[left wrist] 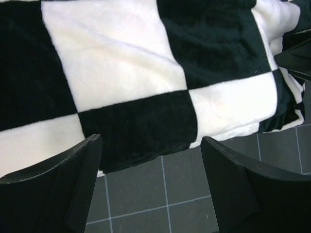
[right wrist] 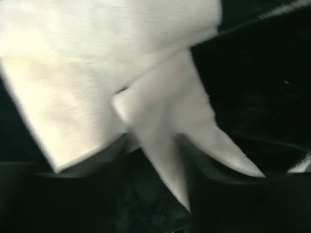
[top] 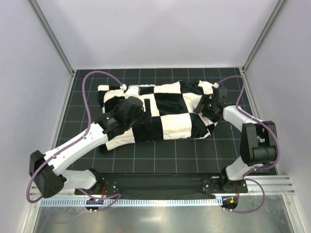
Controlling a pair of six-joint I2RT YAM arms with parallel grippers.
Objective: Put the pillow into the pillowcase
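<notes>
The black-and-white checked pillowcase (top: 165,109) lies puffed up across the mat; it also shows in the left wrist view (left wrist: 121,73). The pillow is hidden; I cannot tell any cream patch apart from the white squares. A thin pale sliver (left wrist: 99,171) peeks out under the case's near edge. My left gripper (top: 145,110) hovers over the left half of the case, open and empty (left wrist: 150,141), above the near edge and the mat. My right gripper (top: 208,104) is at the case's right end, closing on a white fold of the pillowcase (right wrist: 165,145).
The black grid mat (top: 228,145) covers the table (top: 194,213). White walls with metal posts close off the back and both sides. Purple cables loop from both arms above the mat.
</notes>
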